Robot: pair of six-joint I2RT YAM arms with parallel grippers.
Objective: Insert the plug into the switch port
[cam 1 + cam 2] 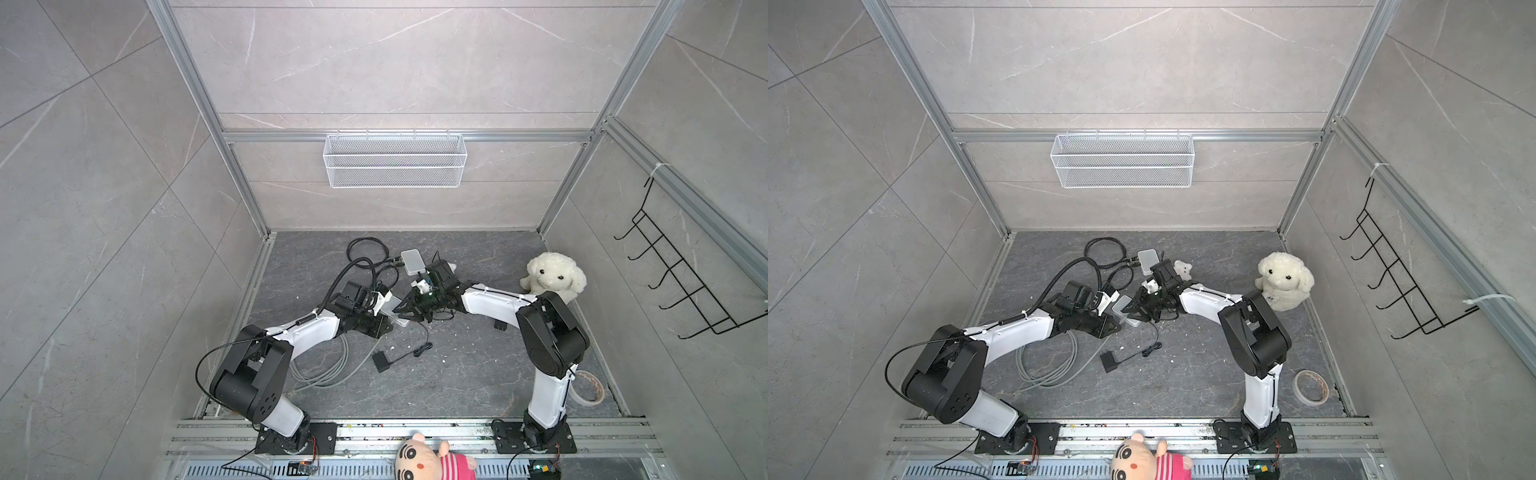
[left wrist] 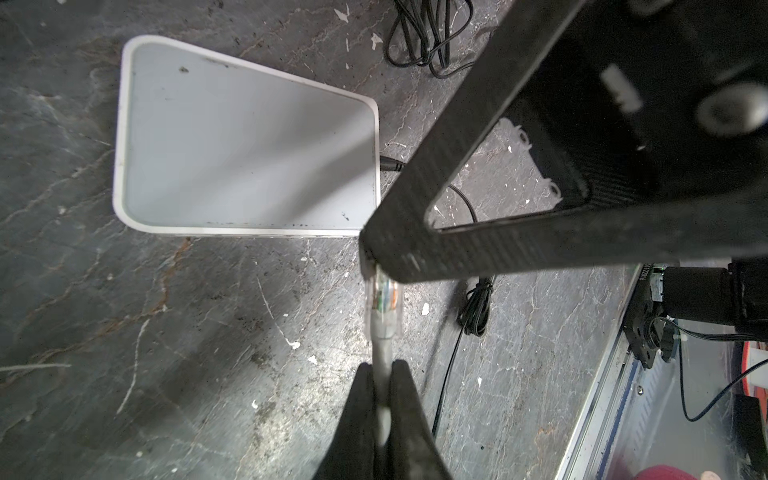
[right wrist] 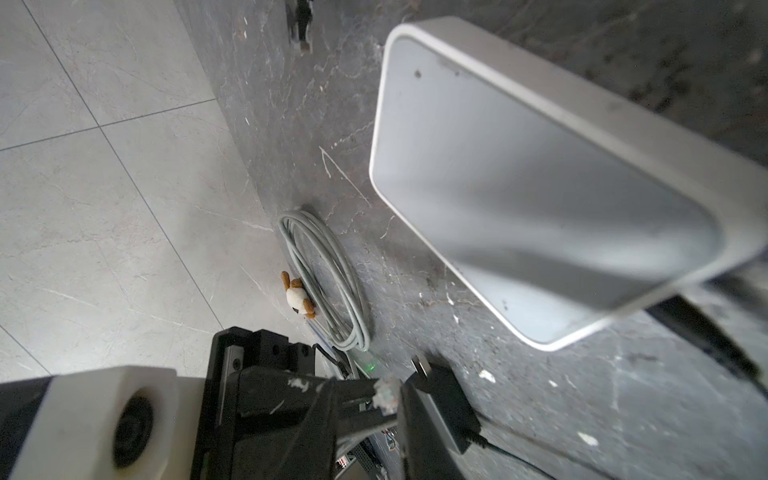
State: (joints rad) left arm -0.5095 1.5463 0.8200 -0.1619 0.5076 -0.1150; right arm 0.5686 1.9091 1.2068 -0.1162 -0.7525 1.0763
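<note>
— White switch (image 2: 249, 145) is laid flat on the stone floor (image 2: 166, 332). And the grippers?
— The left gripper (image 2: 380, 365) is clamped on the grey cable (image 2: 380, 347); the right gripper (image 1: 398, 309) is partly open. The clear plug (image 2: 384, 303) is held beside the switch, uninserted.

The plug (image 2: 382, 303) was a clear moulded connector with coloured wires showing inside, on the end of a grey cable (image 2: 380, 353). The left end effector (image 2: 380, 370) pinched that cable just behind it. Its front end lay near a corner of the switch (image 2: 249, 145), a white rounded box lying flat on the dark counter (image 2: 166, 332), with a black lead (image 2: 390, 165) in one side.
</note>
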